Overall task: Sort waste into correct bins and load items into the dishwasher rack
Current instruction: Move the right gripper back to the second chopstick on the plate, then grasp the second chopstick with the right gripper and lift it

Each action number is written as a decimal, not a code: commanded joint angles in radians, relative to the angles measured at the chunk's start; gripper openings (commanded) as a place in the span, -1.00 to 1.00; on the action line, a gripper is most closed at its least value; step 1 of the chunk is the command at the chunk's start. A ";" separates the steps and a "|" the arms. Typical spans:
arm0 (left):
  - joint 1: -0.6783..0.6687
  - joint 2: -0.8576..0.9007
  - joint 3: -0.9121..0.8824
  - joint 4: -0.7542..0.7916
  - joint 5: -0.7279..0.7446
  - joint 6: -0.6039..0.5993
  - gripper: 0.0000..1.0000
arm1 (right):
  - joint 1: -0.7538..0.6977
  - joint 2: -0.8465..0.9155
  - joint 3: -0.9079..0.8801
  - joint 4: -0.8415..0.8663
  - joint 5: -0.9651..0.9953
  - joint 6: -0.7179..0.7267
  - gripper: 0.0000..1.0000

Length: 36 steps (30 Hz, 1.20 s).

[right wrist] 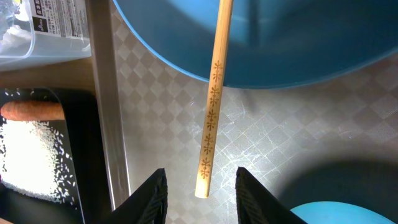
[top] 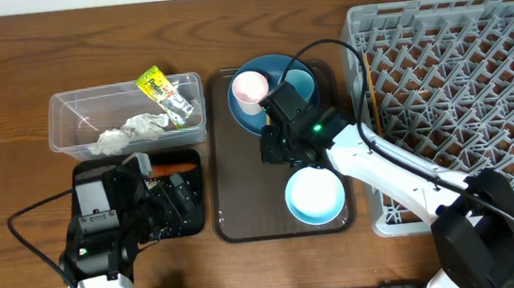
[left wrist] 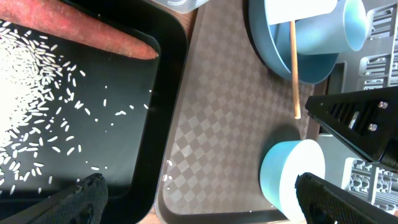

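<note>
Dishwasher rack (top: 460,96) fills the right edge of the bench. The brown serving tray (top: 242,183) lies at bench centre, just left of the rack. The clear tub (top: 74,110) stands toward the far left corner and holds the crumpled paper (top: 128,133) and the snack wrapper (top: 165,91). The black tray (left wrist: 124,81) sits toward the near edge from the tub, just beside the serving tray's left rim. It holds the carrot (left wrist: 81,34) at its far side, with scattered rice (left wrist: 31,93).

The blue plate (top: 278,64) occupies the serving tray's far end and carries the pink cup (top: 251,88) and the light blue cup (left wrist: 354,25). The light blue bowl (top: 315,197) stands at the near end. One wooden chopstick (right wrist: 211,106) slopes from the plate down onto the tray floor.

The right gripper (right wrist: 200,199) hangs over the chopstick's lower end, fingers spread on either side, not touching it. The left gripper (left wrist: 199,199) hangs over the black tray's right rim, fingers spread wide, holding nothing.
</note>
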 commanded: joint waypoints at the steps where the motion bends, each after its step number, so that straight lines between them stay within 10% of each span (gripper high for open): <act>1: 0.005 -0.002 0.016 -0.002 -0.010 0.010 0.97 | 0.017 0.011 -0.008 0.003 0.030 0.010 -0.28; 36: 0.005 -0.002 0.016 -0.002 -0.010 0.010 0.97 | 0.062 0.011 -0.047 0.040 0.159 0.063 -0.27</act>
